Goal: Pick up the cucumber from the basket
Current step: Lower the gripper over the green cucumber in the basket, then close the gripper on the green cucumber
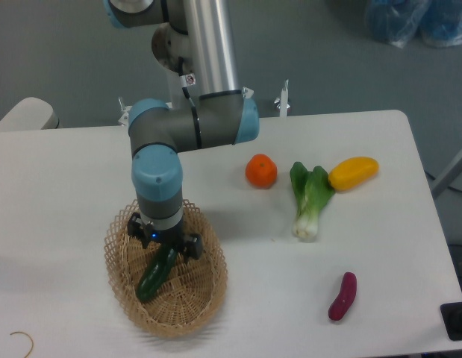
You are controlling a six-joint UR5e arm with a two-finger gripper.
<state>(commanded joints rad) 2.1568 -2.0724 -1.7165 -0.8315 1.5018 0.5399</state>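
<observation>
The white surface (81,171) carries an oval woven wicker basket (204,298) with a lacy rim at its near left. Well apart to the right lie a leafy bok choy (309,198), a yellow mango-like fruit (354,172), an orange round fruit (261,171) and a small purple eggplant-like piece (342,296). Inside the basket, the glossy dark green cucumber (153,277) lies slanted, its upper end under the pincer (165,246); the open jaws do not grip it.
</observation>
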